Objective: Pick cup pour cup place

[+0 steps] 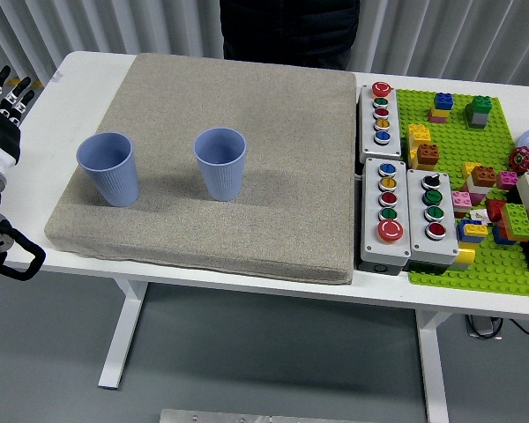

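Two blue ribbed cups stand upright on the grey mat (273,167). The left cup (109,168) is near the mat's left edge. The second cup (220,163) stands about a hand's width to its right. My left hand (0,92) is at the picture's left edge, well left of the left cup and apart from it, fingers spread and holding nothing. The right arm is out of view.
Three grey button boxes (397,216) lie right of the mat. A green baseplate (502,132) with several toy bricks fills the far right. A person in dark clothes (286,31) stands at the far side, hands unseen.
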Robot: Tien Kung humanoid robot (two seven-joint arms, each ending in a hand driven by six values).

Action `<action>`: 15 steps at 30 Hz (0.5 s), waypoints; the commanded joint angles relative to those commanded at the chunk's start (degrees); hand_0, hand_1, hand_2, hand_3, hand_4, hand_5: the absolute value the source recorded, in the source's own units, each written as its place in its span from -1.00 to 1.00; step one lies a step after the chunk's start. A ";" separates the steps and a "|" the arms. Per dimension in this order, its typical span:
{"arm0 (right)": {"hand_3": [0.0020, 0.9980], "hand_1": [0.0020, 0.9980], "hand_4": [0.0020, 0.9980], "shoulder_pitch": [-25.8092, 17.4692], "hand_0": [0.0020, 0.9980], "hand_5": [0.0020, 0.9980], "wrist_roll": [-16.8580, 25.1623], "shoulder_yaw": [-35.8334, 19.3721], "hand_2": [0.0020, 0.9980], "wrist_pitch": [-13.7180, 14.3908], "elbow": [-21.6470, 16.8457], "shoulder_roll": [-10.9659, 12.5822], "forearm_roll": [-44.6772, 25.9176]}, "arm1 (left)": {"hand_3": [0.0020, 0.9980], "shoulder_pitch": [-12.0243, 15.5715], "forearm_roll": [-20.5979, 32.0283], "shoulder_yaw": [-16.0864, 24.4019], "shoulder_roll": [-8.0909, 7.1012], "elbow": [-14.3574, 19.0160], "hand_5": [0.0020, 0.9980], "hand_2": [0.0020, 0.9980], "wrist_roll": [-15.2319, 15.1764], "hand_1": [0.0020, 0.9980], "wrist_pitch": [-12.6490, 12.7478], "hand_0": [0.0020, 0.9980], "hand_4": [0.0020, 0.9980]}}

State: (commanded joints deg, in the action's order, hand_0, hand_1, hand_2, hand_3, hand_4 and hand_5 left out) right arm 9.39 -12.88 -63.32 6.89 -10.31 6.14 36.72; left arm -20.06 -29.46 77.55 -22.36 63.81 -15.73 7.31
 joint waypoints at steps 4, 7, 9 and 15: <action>0.40 0.38 -0.37 -0.29 0.45 -0.43 0.00 -0.17 0.47 0.06 0.00 -0.08 0.11 | 0.96 0.32 -1.75 0.04 0.07 -0.13 1.00 0.96 0.07 0.69 0.31 0.73 0.64; 0.40 0.38 -0.37 -0.27 0.45 -0.43 0.01 -0.14 0.47 0.08 0.00 -0.10 -0.03 | 0.96 0.33 -2.35 0.17 0.05 -0.27 1.00 0.96 0.18 0.69 0.42 0.73 0.64; 0.40 0.38 -0.37 -0.21 0.45 -0.43 0.05 -0.07 0.47 0.11 0.00 -0.09 -0.25 | 0.96 0.28 -2.33 0.20 0.05 -0.32 1.00 0.96 0.18 0.69 0.44 0.73 0.64; 0.40 0.38 -0.37 -0.04 0.45 -0.43 0.04 0.02 0.47 0.18 0.00 -0.06 -0.47 | 0.96 0.12 -2.32 0.35 0.04 -0.68 1.00 0.96 0.13 0.70 0.48 0.73 0.64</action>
State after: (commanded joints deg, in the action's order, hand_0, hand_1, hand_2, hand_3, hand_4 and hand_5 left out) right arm 9.35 -12.84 -63.30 7.07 -10.31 6.08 36.25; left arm -19.94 -31.78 77.90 -22.32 63.13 -15.60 7.79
